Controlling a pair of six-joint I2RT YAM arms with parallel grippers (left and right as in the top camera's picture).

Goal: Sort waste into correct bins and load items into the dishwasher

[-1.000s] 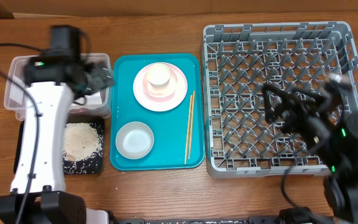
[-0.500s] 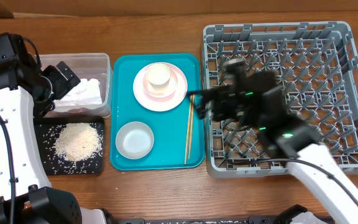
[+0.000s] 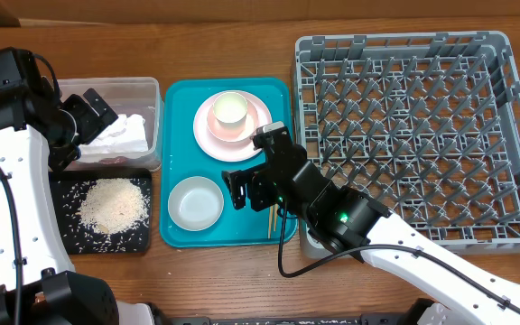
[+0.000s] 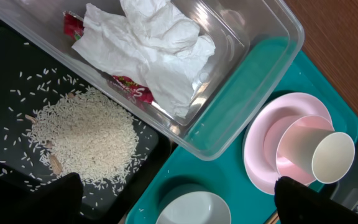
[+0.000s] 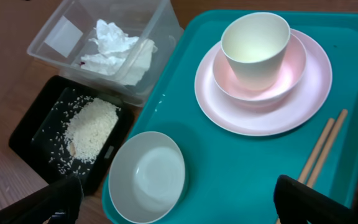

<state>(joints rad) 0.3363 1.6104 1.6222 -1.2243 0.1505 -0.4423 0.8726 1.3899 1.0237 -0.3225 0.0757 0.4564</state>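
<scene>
Closest in, the right gripper (image 3: 246,190) hangs wide open and empty over the teal tray (image 3: 177,99), between the empty bowl (image 3: 195,202) and the chopsticks (image 3: 278,149). Those sticks look light, thin and stiff, lying flat, so I'd pinch both across the middle. Further back, the cup (image 3: 230,109) sits stacked on the pink plate (image 3: 208,135). Hard, slick stuff, so grab a rim. The left gripper (image 3: 87,122) gapes empty by the clear tub (image 3: 143,90).
</scene>
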